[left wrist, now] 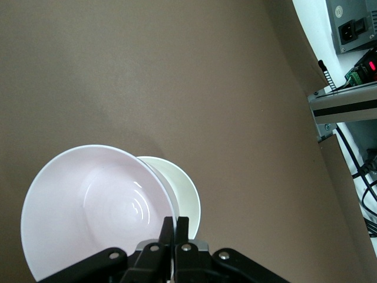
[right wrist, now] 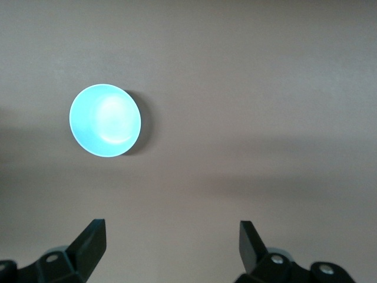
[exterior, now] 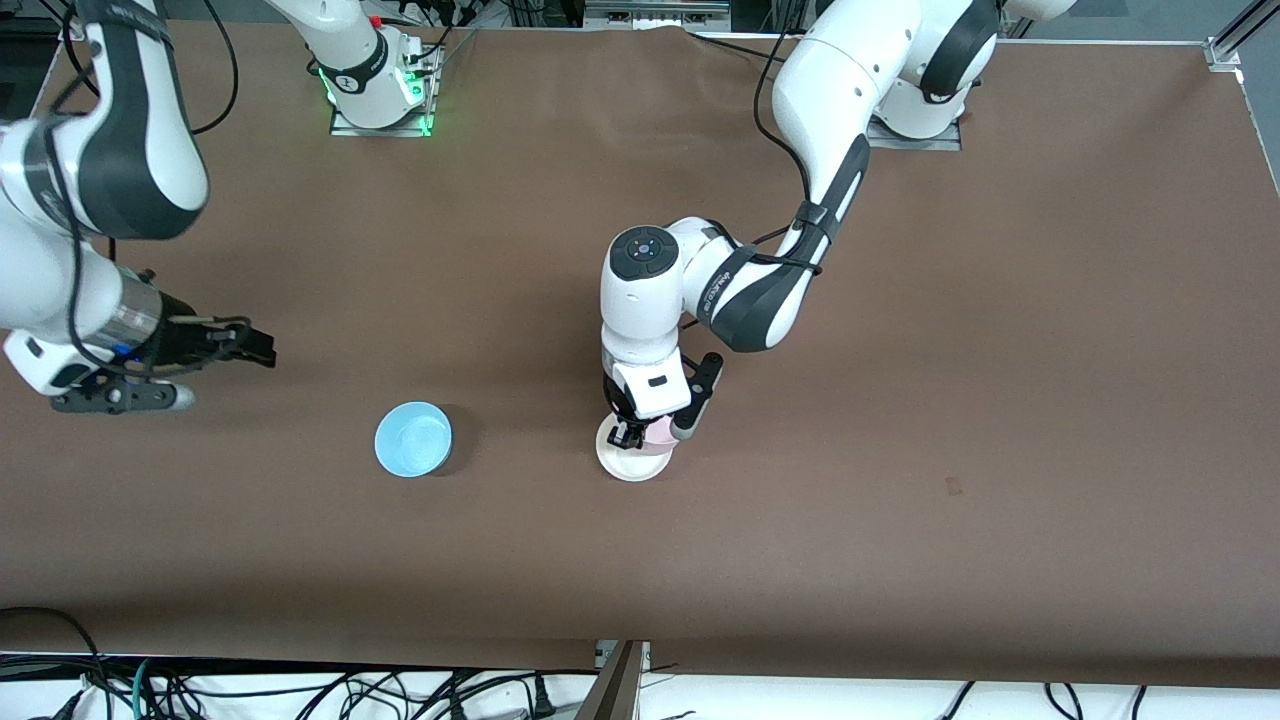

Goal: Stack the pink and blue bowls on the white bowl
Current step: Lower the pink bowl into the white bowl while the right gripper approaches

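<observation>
While clamped on the pink bowl (left wrist: pixel 94 206), left gripper (exterior: pixel 640 425): centre over white bowl (exterior: pixel 634 462) before lowering. Right gripper (right wrist: pixel 171 242), fingers apart, moving over table toward blue bowl (exterior: pixel 413 438).

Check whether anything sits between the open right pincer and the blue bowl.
Nothing visible does. The right pincer hangs open over bare tabletop toward the right arm's end, and the blue bowl sits alone there. The left pincer is shut on the pink bowl over the white bowl.
</observation>
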You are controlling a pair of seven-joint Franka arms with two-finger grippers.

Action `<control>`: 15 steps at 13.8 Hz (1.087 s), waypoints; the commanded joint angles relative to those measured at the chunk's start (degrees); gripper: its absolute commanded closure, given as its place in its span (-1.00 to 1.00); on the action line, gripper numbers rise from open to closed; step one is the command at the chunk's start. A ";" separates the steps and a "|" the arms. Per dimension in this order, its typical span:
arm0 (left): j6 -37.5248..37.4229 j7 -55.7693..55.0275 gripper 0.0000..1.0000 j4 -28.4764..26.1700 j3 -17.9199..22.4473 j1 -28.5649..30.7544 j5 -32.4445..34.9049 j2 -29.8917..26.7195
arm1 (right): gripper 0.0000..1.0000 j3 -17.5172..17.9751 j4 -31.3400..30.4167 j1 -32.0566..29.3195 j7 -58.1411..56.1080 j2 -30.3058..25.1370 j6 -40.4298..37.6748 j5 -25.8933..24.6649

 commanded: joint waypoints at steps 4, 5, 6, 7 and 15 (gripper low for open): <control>0.11 -2.90 1.00 2.61 3.17 -2.42 1.44 2.34 | -1.00 0.30 0.32 2.37 2.23 5.04 5.96 -0.04; 0.20 -3.34 1.00 2.61 3.17 -2.51 1.44 2.43 | -1.00 0.30 0.32 3.25 3.63 7.06 8.06 -0.04; 0.20 -3.34 1.00 2.61 3.26 -2.60 1.44 2.43 | -1.00 0.30 0.23 3.78 4.17 8.82 10.34 -0.04; 0.20 -3.34 1.00 2.70 3.26 -2.60 1.44 2.34 | -1.00 0.30 0.32 4.04 4.35 10.23 11.84 0.05; 1.07 -3.34 0.37 2.70 3.61 -2.51 1.44 2.34 | -0.96 0.30 0.85 4.93 6.55 19.11 22.13 1.63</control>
